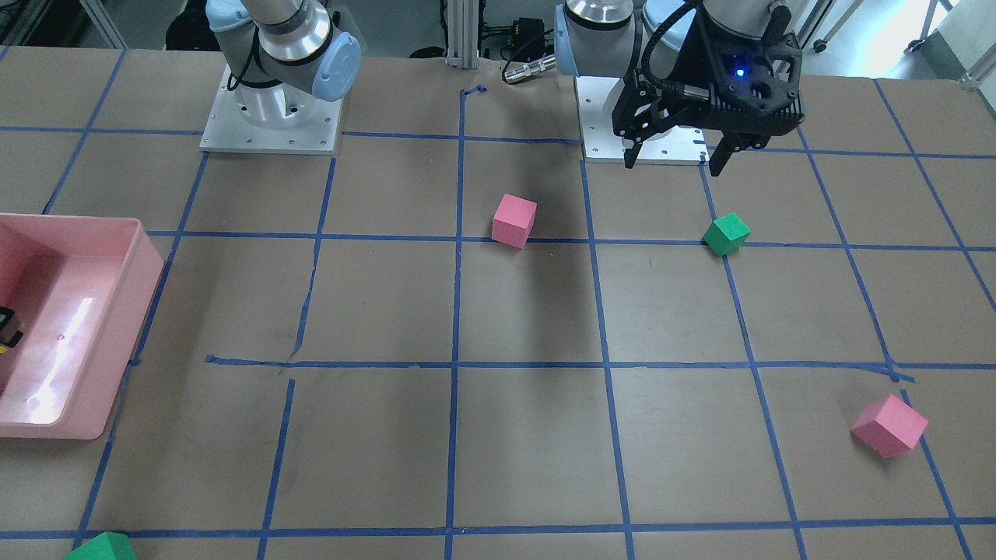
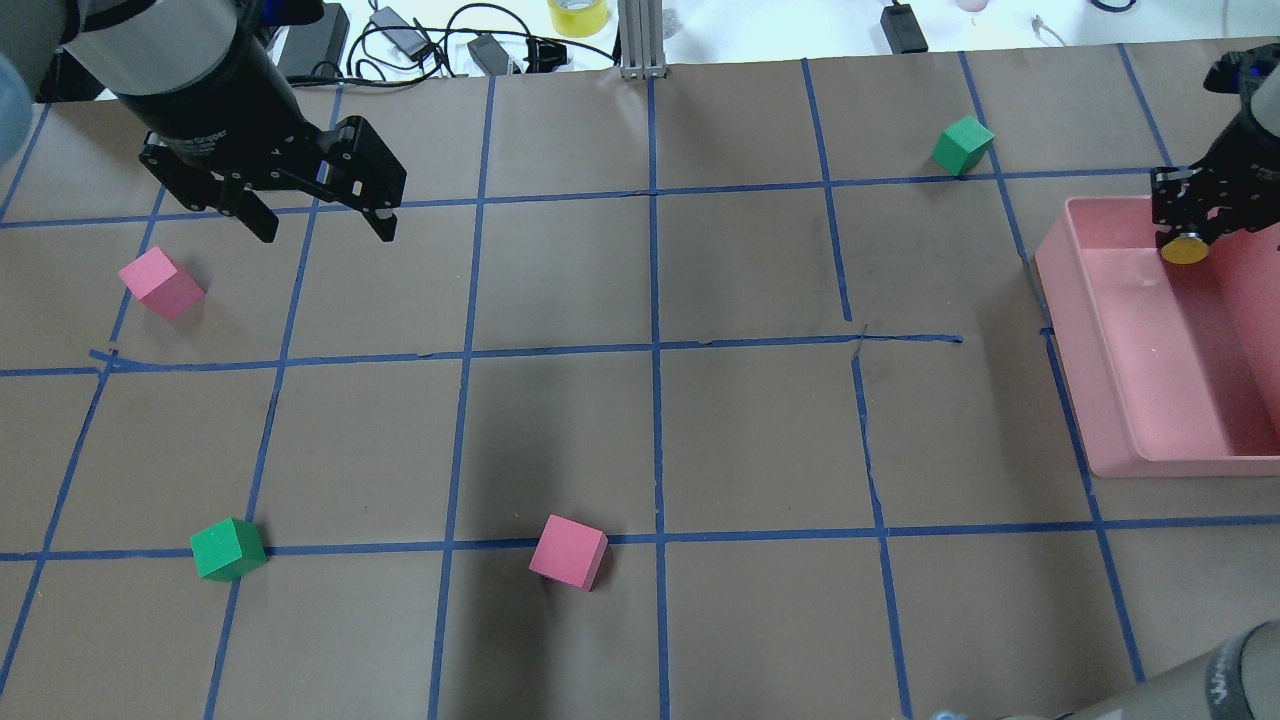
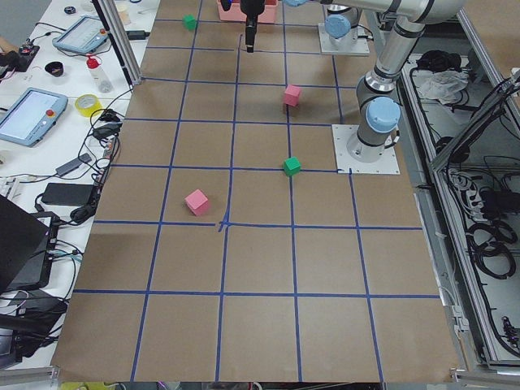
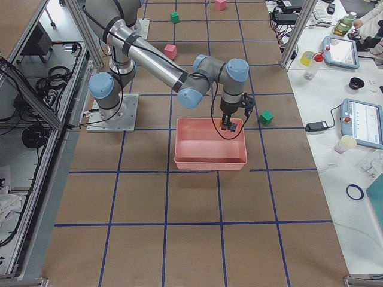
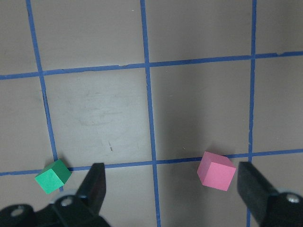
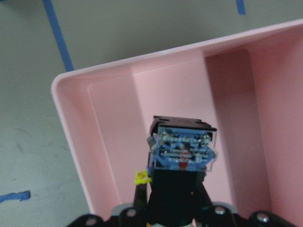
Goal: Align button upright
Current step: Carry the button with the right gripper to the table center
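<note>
1. Your right arm's jaws pinched the button (image 6: 184, 149) by its black body. It hung over the pink bin (image 2: 1085, 340) at the surface's right edge, close to the bin's far wall. I could not tell whether it touched the bin floor.
2. The silvery-blue base pointed away from you and the yellow cap faced you, so it was not upright yet.
3. The step in hand looked like setting it down. My judgement:
   - Turn the wrist until the base points down and lower it straight.
   - Let the base seat flat.
   - Spread the jaws slowly and lift straight up. A sideways drag could tip so small a part.
4. Your left arm's jaws were spread and empty, high over the left half of the surface.
5. The surface (image 2: 760, 440) was brown paper with a blue tape grid.
   - Near the robot-side edge: a pink cube (image 2: 568, 552) and a green cube (image 2: 228, 549).
   - Towards the far left corner: another pink cube.
   - By the far edge: another green cube.
   - All four sat well apart from the bin.
6. Beyond the far edge were cables, a tape roll (image 2: 578, 15) and teach pendants (image 3: 32, 114).
</note>
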Controlling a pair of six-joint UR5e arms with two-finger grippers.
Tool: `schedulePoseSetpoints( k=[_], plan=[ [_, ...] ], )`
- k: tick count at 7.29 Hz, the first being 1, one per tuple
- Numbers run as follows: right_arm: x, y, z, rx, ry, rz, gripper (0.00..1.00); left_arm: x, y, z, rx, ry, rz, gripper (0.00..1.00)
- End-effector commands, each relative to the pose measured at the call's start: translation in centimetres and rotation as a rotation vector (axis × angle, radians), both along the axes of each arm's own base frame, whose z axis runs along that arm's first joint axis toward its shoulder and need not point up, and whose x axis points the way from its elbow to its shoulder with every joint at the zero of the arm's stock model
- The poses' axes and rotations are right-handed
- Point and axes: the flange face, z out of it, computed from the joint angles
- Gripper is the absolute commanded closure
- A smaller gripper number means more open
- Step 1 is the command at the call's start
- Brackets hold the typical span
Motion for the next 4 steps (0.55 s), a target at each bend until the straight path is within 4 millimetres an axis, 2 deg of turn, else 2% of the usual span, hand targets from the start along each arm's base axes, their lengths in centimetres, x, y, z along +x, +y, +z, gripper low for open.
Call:
schedulePoseSetpoints(
  k=[1, 2, 3, 4],
  plan=[
    [10.6, -1.4, 2.4, -0.024, 0.021, 0.188, 1.00, 0.0, 0.0, 0.0, 0.000, 0.000, 0.000, 0.00],
    [16.7, -1.6, 2.4, -0.025, 0.046, 0.256, 1.00, 0.0, 0.0, 0.0, 0.000, 0.000, 0.000, 0.00],
    [22.8, -1.5, 1.3, -0.029, 0.028, 0.219, 1.00, 0.0, 0.0, 0.0, 0.000, 0.000, 0.000, 0.00],
    [28.8, -1.3, -0.4, -0.018, 0.018, 0.266, 1.00, 0.1, 0.0, 0.0, 0.000, 0.000, 0.002, 0.00]
  ],
)
